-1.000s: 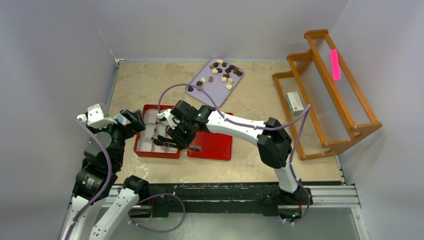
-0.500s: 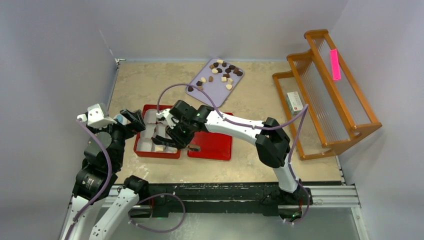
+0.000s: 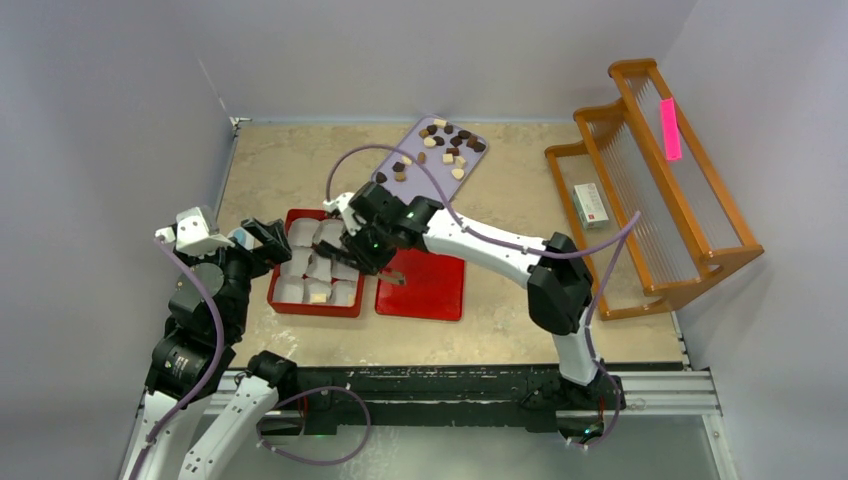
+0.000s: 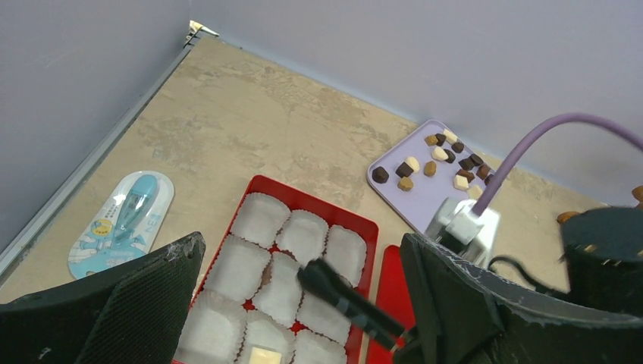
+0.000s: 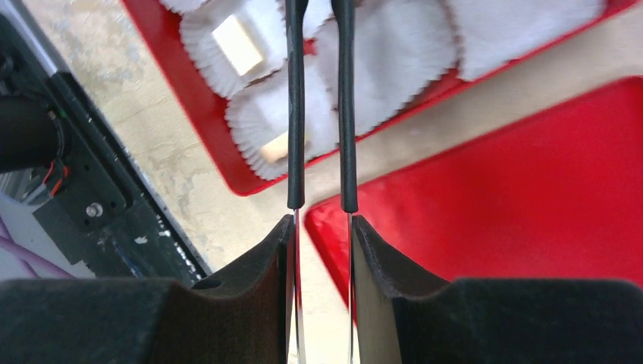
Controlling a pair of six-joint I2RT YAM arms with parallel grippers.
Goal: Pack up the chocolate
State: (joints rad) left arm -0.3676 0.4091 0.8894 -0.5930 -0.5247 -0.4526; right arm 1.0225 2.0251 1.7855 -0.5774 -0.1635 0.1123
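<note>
The right gripper point(image 5: 322, 227) is seen with fingers narrowed onto tweezers point(image 5: 296, 114), whose metal blades lie against the inner finger faces. The two black-sleeved prongs are set slightly apart and reach over the middle of the red box point(image 5: 206, 114). Their tips are cut off at the top of the right wrist view, so whether anything is pinched there cannot be told. The box is lined with white paper cups point(image 4: 261, 218), packed touching in rows. The chocolate point(image 3: 430, 142), cream and dark brown pieces, is mostly scattered on the lavender tray point(image 3: 430, 180) at the far side of the table point(image 3: 290, 165), well apart from the box. One cream square piece point(image 5: 237, 44) is seated in a near-row cup, and a tan piece point(image 5: 277, 145) is seen in the neighbouring cup, partly hidden by a prong. The red lid point(image 3: 425, 290) is laid flat just beside the box on its right. The left gripper point(image 4: 302, 246) is held at the box's left side with fingers spread wide and nothing between them. A blue and white packet point(image 4: 121, 224) is laid left of the box. A wooden rack point(image 3: 650, 180) is stood at the table's right edge, with a small carton point(image 3: 590, 203) on it and a pink tag point(image 3: 670, 128) on its upper tier.
</note>
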